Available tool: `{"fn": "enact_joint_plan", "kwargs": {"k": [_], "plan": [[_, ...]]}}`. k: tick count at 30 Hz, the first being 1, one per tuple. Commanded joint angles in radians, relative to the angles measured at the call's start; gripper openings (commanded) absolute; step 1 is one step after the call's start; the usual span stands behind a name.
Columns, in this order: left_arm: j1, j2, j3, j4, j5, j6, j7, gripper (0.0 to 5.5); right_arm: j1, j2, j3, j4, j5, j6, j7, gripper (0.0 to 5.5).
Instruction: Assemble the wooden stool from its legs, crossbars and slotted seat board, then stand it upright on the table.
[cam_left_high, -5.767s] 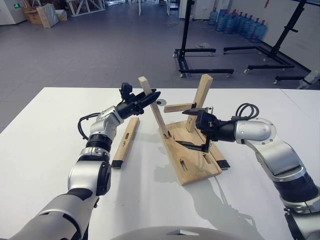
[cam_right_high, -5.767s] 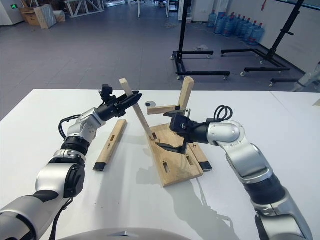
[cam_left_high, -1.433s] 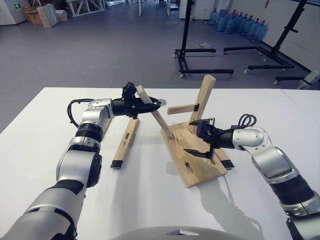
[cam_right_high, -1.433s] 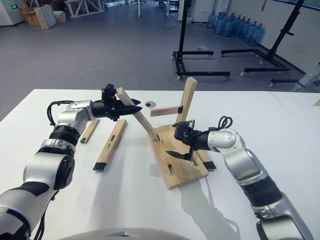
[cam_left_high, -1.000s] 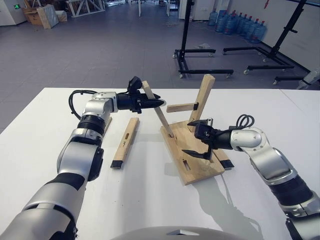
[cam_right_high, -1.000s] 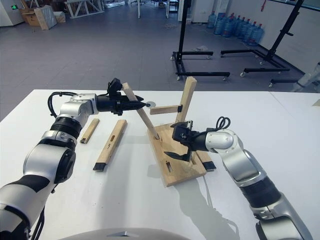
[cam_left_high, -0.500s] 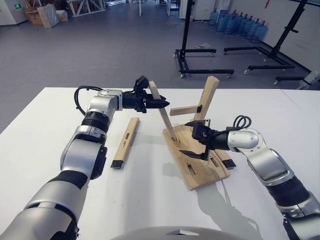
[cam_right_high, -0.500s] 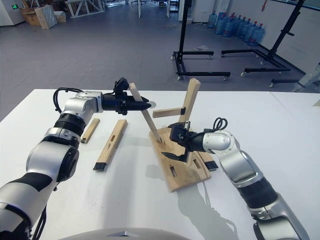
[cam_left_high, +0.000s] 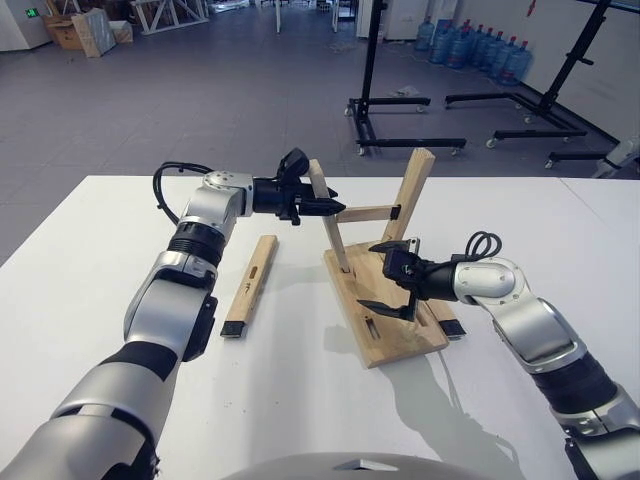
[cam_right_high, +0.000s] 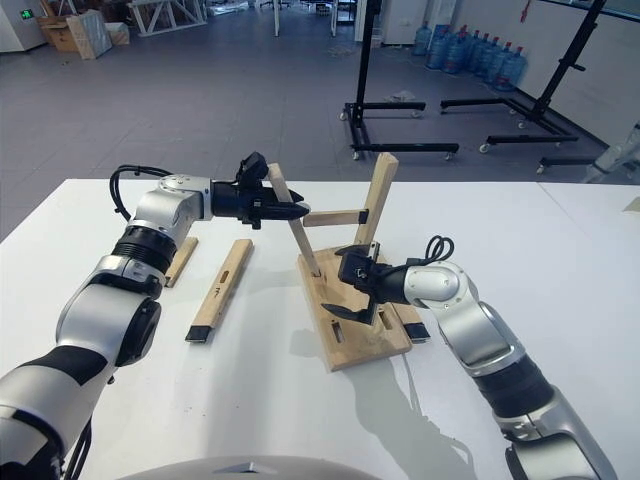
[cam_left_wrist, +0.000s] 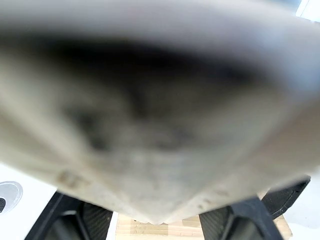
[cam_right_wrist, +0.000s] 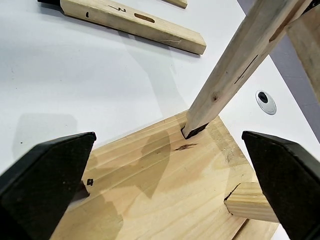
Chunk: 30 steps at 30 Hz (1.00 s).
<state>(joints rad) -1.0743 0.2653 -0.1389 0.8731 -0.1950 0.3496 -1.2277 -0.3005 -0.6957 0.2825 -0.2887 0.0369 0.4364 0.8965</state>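
The slotted seat board (cam_left_high: 392, 325) lies flat on the white table (cam_left_high: 90, 300). A wooden leg (cam_left_high: 336, 240) stands in one of its slots, leaning a little to the left. My left gripper (cam_left_high: 328, 207) is shut on this leg's upper part. A second leg (cam_left_high: 412, 190) rises from the board's far side, and a crossbar (cam_left_high: 364, 213) runs from it toward the held leg. My right gripper (cam_left_high: 386, 276) hangs open just over the board, its fingers (cam_right_wrist: 45, 175) spread wide, with the leg's slot (cam_right_wrist: 194, 131) between them. In the left wrist view the leg (cam_left_wrist: 150, 125) is blurred, close to the camera.
A loose slotted leg (cam_left_high: 250, 283) lies left of the board, and a short crossbar (cam_right_high: 180, 262) lies further left. Another leg (cam_left_high: 445, 320) lies by the board's right edge. A round grommet (cam_right_wrist: 265, 102) sits in the tabletop. Black stands (cam_left_high: 400, 100) are on the floor behind.
My left gripper has swung the held leg to the right and more upright, so its top now meets the crossbar's free end. The right gripper stays open over the board.
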Motion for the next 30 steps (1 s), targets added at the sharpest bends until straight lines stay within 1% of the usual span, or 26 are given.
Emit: {"fn": "enact_joint_plan", "kwargs": {"k": [1,12,16,20,22,26,28,30], "plan": [[-0.009,-0.004,-0.016,0.023,0.032,0.038,0.011,2.02,-0.006,0.004,0.008,-0.010,-0.011,0.018,-0.007,5.40],[-0.057,-0.029,-0.048,0.104,0.083,-0.002,0.038,2.02,-0.037,0.036,-0.008,-0.034,0.015,0.052,-0.024,5.40],[-0.077,-0.030,-0.037,0.133,0.078,0.011,0.032,2.02,-0.068,0.038,-0.035,-0.052,0.031,0.066,-0.022,5.40],[-0.095,-0.030,-0.033,0.156,0.084,0.011,0.031,2.02,-0.147,0.057,-0.095,-0.073,0.069,0.094,-0.037,5.40],[-0.099,-0.024,-0.027,0.147,0.078,0.011,0.022,2.02,-0.210,0.073,-0.147,-0.069,0.087,0.102,-0.071,5.40],[-0.095,-0.021,-0.025,0.147,0.083,0.000,0.017,2.02,-0.331,0.096,-0.212,-0.025,0.052,0.054,-0.179,5.40],[-0.091,-0.020,-0.024,0.147,0.086,-0.004,0.022,2.02,-0.413,0.107,-0.211,0.025,-0.020,0.004,-0.271,5.40],[-0.088,-0.020,-0.024,0.148,0.088,-0.007,0.023,2.02,-0.462,0.113,-0.176,0.082,-0.124,-0.052,-0.361,5.40]]}}
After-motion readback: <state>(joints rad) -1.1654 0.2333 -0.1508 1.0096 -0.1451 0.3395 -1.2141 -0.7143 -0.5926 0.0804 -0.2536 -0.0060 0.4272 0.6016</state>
